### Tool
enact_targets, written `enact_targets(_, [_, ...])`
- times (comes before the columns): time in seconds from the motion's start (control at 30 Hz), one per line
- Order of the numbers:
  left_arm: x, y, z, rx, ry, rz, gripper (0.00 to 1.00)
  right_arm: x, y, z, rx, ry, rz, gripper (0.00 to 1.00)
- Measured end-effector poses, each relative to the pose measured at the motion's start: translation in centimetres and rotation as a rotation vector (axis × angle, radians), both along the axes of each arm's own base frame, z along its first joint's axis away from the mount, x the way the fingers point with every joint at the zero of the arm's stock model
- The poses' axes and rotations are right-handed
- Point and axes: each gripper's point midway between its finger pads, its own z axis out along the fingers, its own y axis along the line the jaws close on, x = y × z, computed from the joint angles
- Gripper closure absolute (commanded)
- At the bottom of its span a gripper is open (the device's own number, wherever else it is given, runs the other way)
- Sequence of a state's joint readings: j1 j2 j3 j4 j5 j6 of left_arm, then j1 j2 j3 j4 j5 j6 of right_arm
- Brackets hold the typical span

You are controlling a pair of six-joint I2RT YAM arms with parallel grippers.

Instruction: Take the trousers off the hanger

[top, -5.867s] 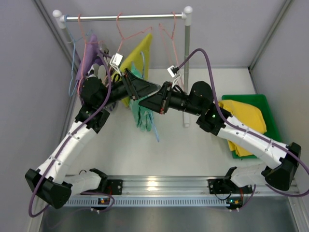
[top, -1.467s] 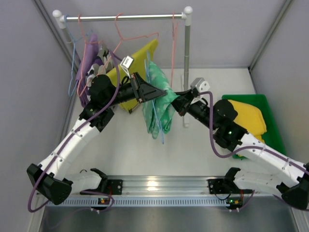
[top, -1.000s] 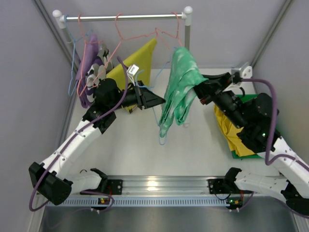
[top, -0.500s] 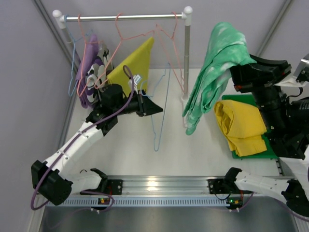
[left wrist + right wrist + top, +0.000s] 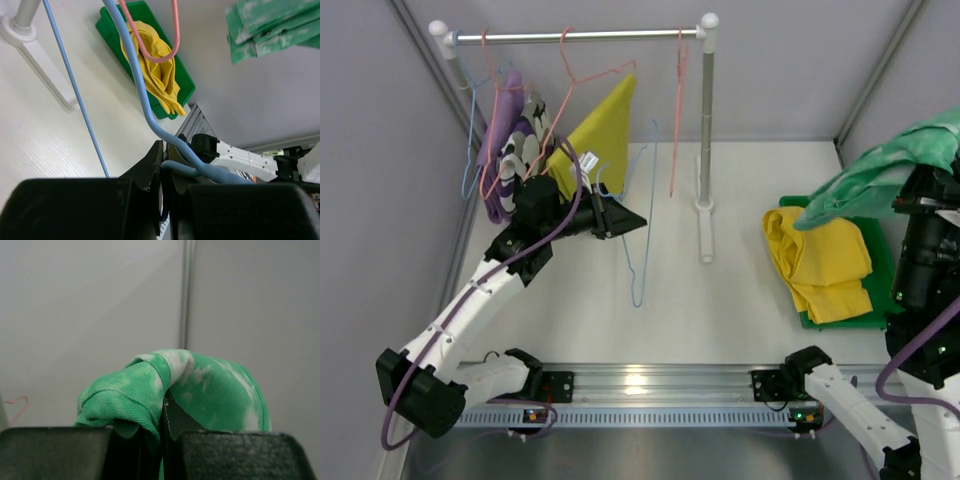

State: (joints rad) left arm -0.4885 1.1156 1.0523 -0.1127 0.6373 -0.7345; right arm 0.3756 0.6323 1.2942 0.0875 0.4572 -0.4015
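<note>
From above, 1 green bin point(image 5: 883, 290) at the counter's point(image 5: 720, 300) right edge holds the yellow trousers point(image 5: 825, 262). The mint green trousers point(image 5: 875, 172) hang over it, and the olive-yellow trousers point(image 5: 602, 128) hang on the far-edge rack point(image 5: 570, 36).

Left wrist: the left gripper point(image 5: 162, 200) pinches a blue hanger point(image 5: 137, 85), nearly closed.

Right wrist: the right gripper point(image 5: 162, 427) clamps the mint green trousers.
</note>
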Motion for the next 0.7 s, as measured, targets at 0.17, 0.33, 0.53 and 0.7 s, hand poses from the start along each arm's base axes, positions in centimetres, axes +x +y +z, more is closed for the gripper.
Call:
enact_targets(0.17, [0.6, 0.4, 0.4, -0.017, 0.004, 0.026, 1.0, -1.2, -3.7, -3.6, -0.073, 0.083, -0.245, 1.0])
enact_targets(0.33, [0.8, 0.5, 0.7, -0.032, 0.014, 0.035, 1.0, 0.6, -7.4, -11.3, -0.172, 0.329, -0.554, 1.0])
enact_targets(0.53, [1.1, 0.8, 0.8, -0.04, 0.026, 0.05, 1.0, 2.6, -9.4, -21.1, -0.327, 0.63, -0.713, 1.0])
enact_targets(0.7, [1.2, 0.8, 1.1, -0.055, 0.033, 0.055, 1.0, 2.9, -9.6, -23.8, -0.364, 0.685, -0.719, 1.0])
